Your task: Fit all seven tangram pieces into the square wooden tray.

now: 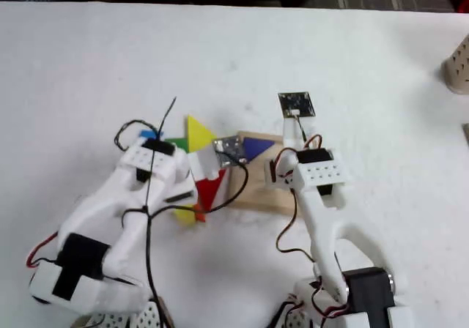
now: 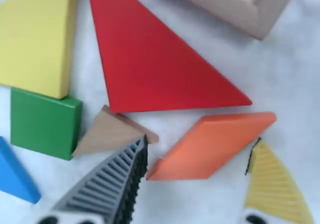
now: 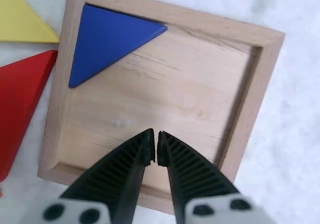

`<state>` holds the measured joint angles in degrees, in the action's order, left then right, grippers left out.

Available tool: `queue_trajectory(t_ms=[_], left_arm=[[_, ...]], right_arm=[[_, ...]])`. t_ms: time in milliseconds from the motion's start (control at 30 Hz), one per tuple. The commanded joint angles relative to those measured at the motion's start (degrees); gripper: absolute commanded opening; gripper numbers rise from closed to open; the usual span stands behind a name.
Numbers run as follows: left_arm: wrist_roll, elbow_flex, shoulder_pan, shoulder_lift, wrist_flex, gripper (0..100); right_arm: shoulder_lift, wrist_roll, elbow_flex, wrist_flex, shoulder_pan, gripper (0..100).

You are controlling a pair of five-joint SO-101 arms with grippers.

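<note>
L gripper: we see its jaws wide open, empty, one either side of the flat orange wooden parallelogram; large red wooden triangle just beyond. R gripper: fingers closed, empty, over the square wooden tray, w/ a blue wooden triangle in one corner.

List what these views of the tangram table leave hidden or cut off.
High view: the left arm hides most of the orange piece; the right arm covers part of the tray.
Left wrist view: the edge cuts off the light blue piece.
Right wrist view: the edge cuts off the red triangle.
</note>
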<state>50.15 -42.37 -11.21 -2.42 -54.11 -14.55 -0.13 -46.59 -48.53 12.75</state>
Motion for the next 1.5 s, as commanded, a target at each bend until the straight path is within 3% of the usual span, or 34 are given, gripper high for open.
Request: queue_trajectory(t_ms=[0, 67, 200, 333, 467, 667, 800, 1033, 1267, 1467], left_arm=[[0.62, 1.58, -0.84, 0.57, -1.41, 34], [1.32, 1.58, -1.19, 0.57, -2.81, 34], [9.32, 1.76, -1.27, 1.01, -9.05, 32], [8.88, 1.67, -1.27, 1.01, -7.74, 27], [0.0, 1.49, -1.1, 1.1, -2.73, 27], [-1.93, 1.41, -1.27, 1.1, -2.73, 27], [-8.88, 1.41, -1.27, 1.1, -2.46, 23], [-9.05, 1.41, -1.27, 1.1, -2.37, 9], [-10.11, 1.67, -1.19, 0.92, -2.29, 8], [-25.58, 2.46, -0.84, 0.4, -2.64, 8]], right_arm=[[-2.42, 0.88, 0.26, 1.01, -0.57, 1.7], [-2.51, 0.88, 0.26, 1.01, -0.57, 1.7], [-2.51, 0.88, 0.26, 1.01, -0.66, 1.7], [-2.51, 0.88, 0.26, 1.01, -0.66, 1.7], [-2.51, 0.88, 0.26, 1.01, -0.66, 1.7], [-2.51, 0.88, 0.26, 1.01, -0.66, 1.7], [-2.51, 0.88, 0.35, 1.01, -0.66, 1.7], [-2.59, 0.88, 0.44, 1.01, -0.66, 1.7], [-2.95, 0.88, 0.44, 0.92, -0.75, 1.7], [-2.95, 0.88, 0.62, 0.92, -2.07, 1.7]])
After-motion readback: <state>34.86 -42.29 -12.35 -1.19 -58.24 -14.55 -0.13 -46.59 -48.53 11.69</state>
